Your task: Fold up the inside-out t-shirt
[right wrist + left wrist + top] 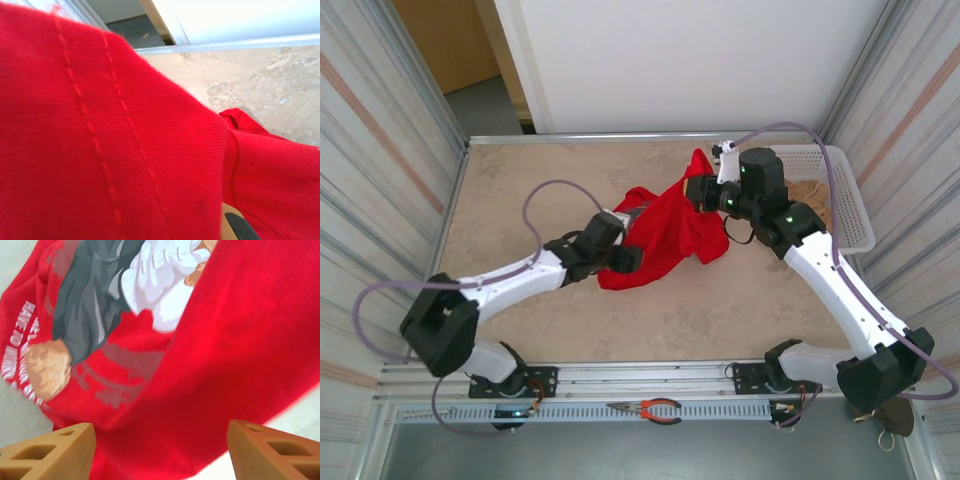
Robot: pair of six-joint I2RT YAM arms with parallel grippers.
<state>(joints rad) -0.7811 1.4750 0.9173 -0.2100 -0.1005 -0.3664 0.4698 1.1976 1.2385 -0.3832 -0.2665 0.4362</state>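
Hem of t-shirt (660, 235) clamped in shut right claw (700, 190), lifted off worktop (520, 170), likely for spreading; left claw (160, 445) held wide, nothing gripped.

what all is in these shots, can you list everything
t-shirt: one, red with a printed picture and white lettering, middle of the table, far edge lifted
basket: one, white, far right corner of the table
cloth: one, tan, inside the basket
pliers: one pair, red handles, on the near rail between the arm bases
table: one, beige marbled, under everything
left arm: one, white and black, reaching in from the near left
right arm: one, white and black, reaching in from the near right
left gripper: one, open, at the t-shirt's left side
right gripper: one, shut on the t-shirt's far edge, holding it up
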